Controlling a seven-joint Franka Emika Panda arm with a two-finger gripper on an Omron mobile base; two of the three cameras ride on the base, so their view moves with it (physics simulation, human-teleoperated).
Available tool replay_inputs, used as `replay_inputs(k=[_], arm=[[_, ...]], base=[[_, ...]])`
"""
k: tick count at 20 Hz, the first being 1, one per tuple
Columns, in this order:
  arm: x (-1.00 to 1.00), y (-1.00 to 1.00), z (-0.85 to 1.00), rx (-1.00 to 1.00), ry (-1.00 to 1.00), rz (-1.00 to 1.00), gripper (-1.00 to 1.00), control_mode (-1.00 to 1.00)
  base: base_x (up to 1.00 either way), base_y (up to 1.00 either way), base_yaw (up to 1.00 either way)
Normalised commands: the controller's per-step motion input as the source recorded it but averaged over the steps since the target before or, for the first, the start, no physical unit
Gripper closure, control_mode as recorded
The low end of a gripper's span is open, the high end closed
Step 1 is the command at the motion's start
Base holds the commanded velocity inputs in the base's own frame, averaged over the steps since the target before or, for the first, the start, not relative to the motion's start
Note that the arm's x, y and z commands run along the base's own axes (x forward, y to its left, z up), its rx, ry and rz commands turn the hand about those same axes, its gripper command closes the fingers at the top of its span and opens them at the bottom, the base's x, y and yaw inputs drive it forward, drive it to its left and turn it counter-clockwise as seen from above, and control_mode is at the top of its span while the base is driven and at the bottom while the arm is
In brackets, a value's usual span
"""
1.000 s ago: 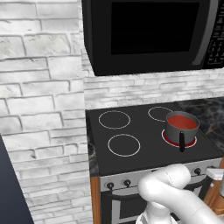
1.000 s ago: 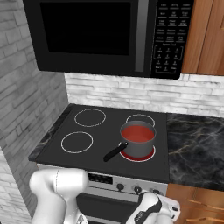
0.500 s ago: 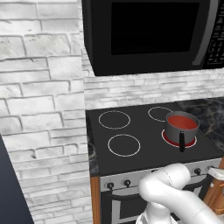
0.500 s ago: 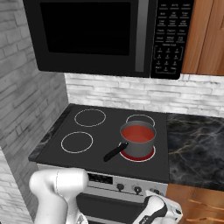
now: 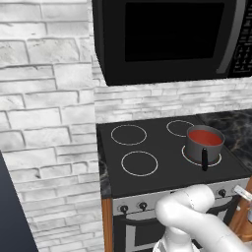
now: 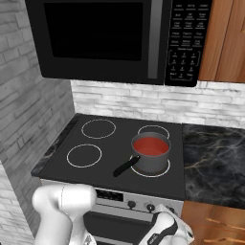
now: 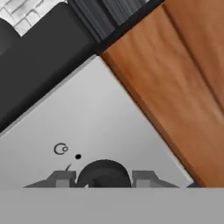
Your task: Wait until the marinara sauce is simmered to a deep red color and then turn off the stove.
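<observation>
Even, diffuse light fills the rendered kitchen, with no single source to be made out. The white brick wall (image 5: 49, 113) reads bright and flat. The stove (image 6: 115, 165) top is matte black without glare, and the pot (image 6: 151, 154) casts only a faint shadow beside it. The microwave (image 6: 105, 38) door is a deep, featureless black with a soft grey sheen along its frame. Both base views are sharp but coarse, with jagged edges. The hand view is soft and blurred up close, the knob (image 7: 103, 175) and silver panel (image 7: 109, 131) smeared, the wood cabinet (image 7: 183, 78) grain indistinct.
</observation>
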Motion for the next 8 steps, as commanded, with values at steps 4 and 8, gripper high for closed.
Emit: replay_inputs(k=[4,8], arm=[[-0.23,-0.01,-0.21,0.38,0.03,-0.17,1.00,-1.00],[-0.05,-0.19,-0.16,0.34,0.03,-0.11,1.00,-1.00]], base=[[0.00,0.00,0.00],[0.00,0.00,0.00]])
